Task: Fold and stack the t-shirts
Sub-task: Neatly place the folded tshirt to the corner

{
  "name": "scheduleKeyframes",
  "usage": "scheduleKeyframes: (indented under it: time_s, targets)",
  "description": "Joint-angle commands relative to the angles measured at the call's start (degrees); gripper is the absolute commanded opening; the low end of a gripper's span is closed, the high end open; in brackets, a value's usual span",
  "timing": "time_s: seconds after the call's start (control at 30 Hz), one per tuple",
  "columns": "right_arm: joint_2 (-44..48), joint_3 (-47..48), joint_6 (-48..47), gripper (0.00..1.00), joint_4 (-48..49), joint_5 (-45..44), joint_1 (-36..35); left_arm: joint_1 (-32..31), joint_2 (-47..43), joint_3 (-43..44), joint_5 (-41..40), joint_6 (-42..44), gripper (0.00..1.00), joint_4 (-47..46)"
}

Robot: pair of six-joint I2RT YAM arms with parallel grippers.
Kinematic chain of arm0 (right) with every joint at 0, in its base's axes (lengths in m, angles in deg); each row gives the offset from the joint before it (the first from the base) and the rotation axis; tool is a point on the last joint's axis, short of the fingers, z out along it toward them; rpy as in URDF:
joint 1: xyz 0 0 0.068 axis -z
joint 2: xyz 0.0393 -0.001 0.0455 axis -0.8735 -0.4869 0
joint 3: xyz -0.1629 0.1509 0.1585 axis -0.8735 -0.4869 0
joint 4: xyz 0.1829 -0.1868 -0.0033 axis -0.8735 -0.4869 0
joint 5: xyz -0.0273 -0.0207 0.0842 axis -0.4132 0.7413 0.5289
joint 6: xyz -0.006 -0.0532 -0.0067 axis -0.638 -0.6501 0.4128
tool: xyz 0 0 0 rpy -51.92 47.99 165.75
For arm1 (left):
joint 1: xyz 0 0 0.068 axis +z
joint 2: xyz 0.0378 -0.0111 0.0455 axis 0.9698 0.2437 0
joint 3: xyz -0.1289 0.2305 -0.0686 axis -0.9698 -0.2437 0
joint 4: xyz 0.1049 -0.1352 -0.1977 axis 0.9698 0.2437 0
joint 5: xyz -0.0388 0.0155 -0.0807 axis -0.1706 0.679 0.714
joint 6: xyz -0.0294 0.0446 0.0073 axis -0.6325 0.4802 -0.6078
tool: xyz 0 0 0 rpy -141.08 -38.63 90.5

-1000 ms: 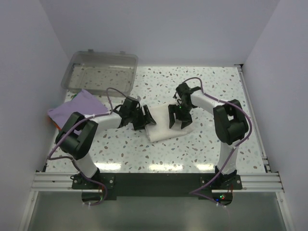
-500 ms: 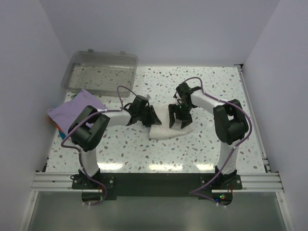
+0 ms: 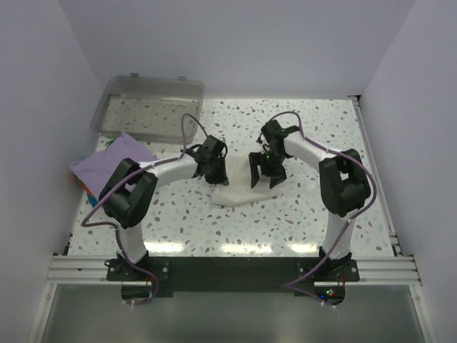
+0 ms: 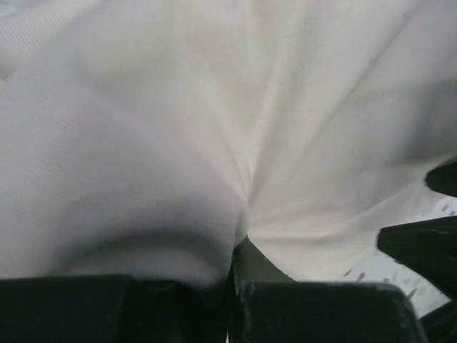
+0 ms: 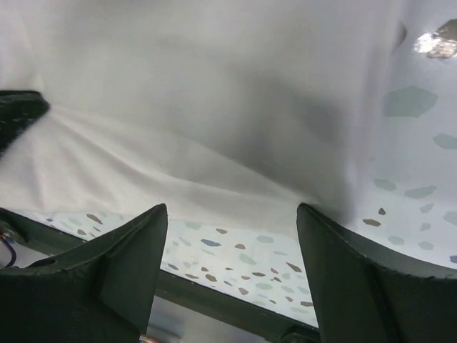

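**Item: cream-white t-shirt** (image 3: 237, 191), one of two.
Location: on the speckled worktop (image 3: 300, 218), well apart from the clear bin (image 3: 143, 114), to the bin's right and nearer the arm bases.
Condition: bunched into a small, partly folded heap with soft creases running across it. No printed logo shows from above or from either wrist view. The cloth reads as thin and limp, so it is likely to sag and drag when lifted.

**Item: lavender t-shirt** (image 3: 107, 164).
Location: against the bin's near left corner, touching or overlapping its edge. It lies flat, with the left arm reaching over its near right edge.

**Fittings:**
- Left claw (image 3: 214, 168), on the bin side of the cream shirt. It is closed on a pucker of cream cloth, and its fingers (image 4: 307, 311) stand almost together with the fabric drawn into the narrow gap.
- Right claw (image 3: 263, 179), on the shirt's far side from the bin. It is open, fingers (image 5: 107, 279) spread wide, cloth edge and bare worktop showing between them, gripping nothing.

**Handling note (judgement):**
- The step appears to be taking hold of the cream shirt for a fold.
- Set the right claw down over the cloth edge before closing, so that it catches every layer.
- Lift both corners level and together, since the pinched fold looks small enough to slip.
- Carry the fold low across the worktop so that the heap does not trail or twist.
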State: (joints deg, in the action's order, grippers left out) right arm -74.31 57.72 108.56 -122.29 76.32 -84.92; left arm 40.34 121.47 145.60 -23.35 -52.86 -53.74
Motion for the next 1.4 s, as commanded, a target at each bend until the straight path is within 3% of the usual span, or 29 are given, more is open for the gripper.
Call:
scheduleKeyframes:
  time_s: [0.0, 0.43, 0.87, 1.37]
  targets:
    - [4.7, 2.8, -2.5, 0.77, -4.0, -5.1, 0.3, 1.2, -5.2, 4.4, -11.9, 9.4, 0.00, 15.7]
    - [6.4, 0.7, -2.5, 0.77, -4.1, -3.5, 0.4, 8.0, -14.5, 10.9, -19.2, 20.6, 0.00, 35.8]
    - [7.0, -1.0, -3.4, 0.77, -3.8, -2.5, 0.4, 19.3, -17.6, 21.7, -19.2, 29.1, 0.00, 42.4]
    - [7.5, -2.8, -4.0, 0.77, -3.6, -2.1, 0.4, 27.2, -16.3, 38.4, -19.2, 32.5, 0.00, 51.4]
